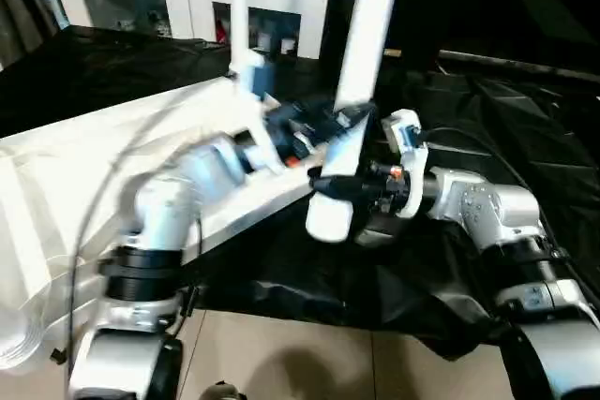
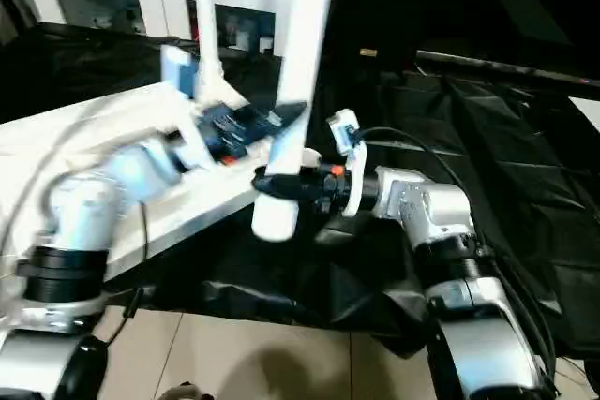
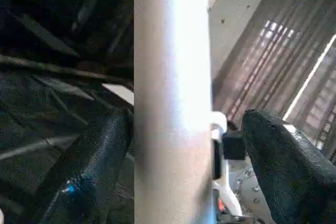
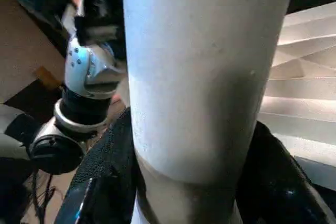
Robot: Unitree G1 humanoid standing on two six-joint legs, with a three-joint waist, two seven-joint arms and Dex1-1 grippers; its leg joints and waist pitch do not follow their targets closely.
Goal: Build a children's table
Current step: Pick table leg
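Unmarked white leg (image 4: 205, 77) clamped in right gripper (image 4: 189, 182); left gripper (image 3: 178, 182) fingers apart.

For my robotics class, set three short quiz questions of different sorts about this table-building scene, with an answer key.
1. True or false: the right gripper is shut on the thick white leg.
2. Which stands wider around that leg: A) the left gripper, B) the right gripper?
3. Fill in: a second, thinner leg stands on the far corner of the ______.

Key:
1. True; its fingers press both sides.
2. A; one finger stands apart from the leg.
3. tabletop.
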